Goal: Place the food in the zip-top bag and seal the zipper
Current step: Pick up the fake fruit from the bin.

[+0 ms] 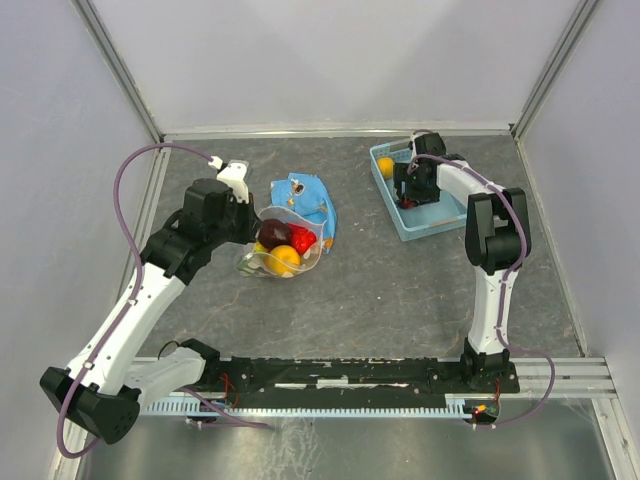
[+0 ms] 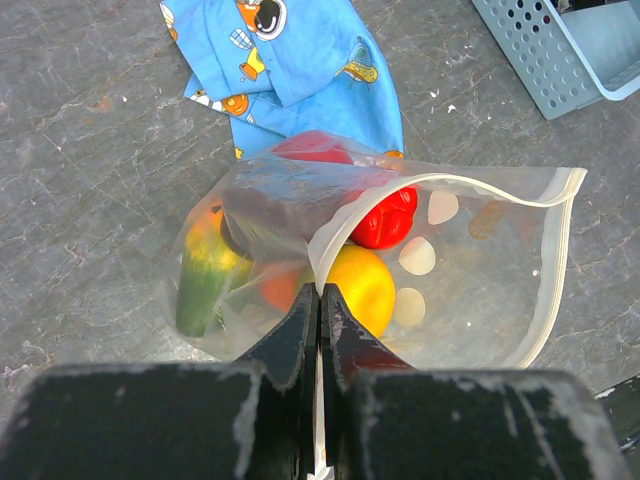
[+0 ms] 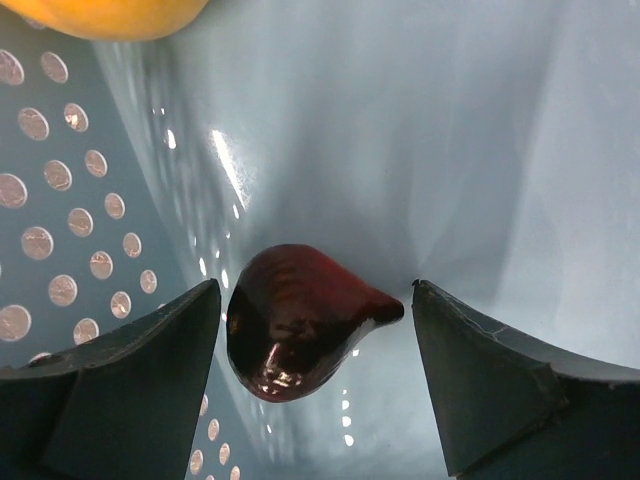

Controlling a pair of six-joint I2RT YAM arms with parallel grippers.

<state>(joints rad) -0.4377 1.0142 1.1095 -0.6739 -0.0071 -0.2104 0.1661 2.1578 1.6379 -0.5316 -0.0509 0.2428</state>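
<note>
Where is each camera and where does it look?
Top external: high behind, facing down at the table; both arms show.
Left wrist: on the left gripper, facing the zip-top bag; shut fingers show.
Right wrist: over the basket, facing a maroon fruit; right gripper's open fingers show.
Top and left wrist share bag and blue cloth.

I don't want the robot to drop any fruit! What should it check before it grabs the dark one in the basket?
1. Is the right gripper open, with one finger on each side of the dark maroon fruit? Ok.
2. Is the left gripper shut on the edge of the zip-top bag? Ok.
3. Is the bag's mouth open? Ok.
4. Is there room in the bag for more? Cannot tell.
5. Is all the food bagged? Not ok: the maroon one and an orange fruit lie in the basket.
6. Is the zipper sealed? Not ok.
</note>
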